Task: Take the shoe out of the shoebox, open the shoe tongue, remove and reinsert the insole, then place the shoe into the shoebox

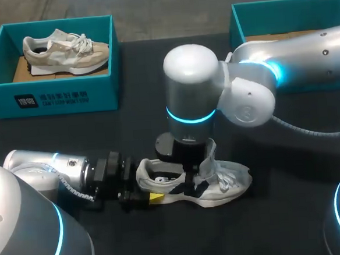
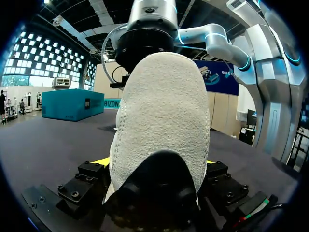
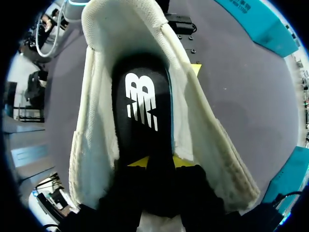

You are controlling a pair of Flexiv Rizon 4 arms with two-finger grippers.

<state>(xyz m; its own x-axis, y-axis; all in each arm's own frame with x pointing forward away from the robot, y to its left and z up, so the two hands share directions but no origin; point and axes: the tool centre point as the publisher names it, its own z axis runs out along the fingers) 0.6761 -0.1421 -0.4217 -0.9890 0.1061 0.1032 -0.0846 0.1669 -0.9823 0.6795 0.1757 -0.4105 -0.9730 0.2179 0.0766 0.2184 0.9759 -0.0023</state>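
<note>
A white knit shoe [image 1: 220, 182] lies on its sole on the dark table, toe to the right. My left gripper [image 1: 148, 191] comes in low from the left. In the left wrist view the shoe's heel [image 2: 164, 111] fills the gap between its widely spread fingers, which press on both sides of it [image 2: 154, 164]. My right gripper [image 1: 190, 168] points straight down into the shoe's mouth. In the right wrist view the black insole [image 3: 142, 99] with a white logo lies flat inside the shoe. The right gripper [image 3: 160, 163] stands just over the insole, its yellow tips a little apart.
A teal shoebox [image 1: 57, 100] at the back left holds a second, beige shoe [image 1: 65, 53]. Another teal shoebox [image 1: 255, 16] stands at the back right, partly hidden behind my right arm. Bare dark table lies between the boxes and in front of the shoe.
</note>
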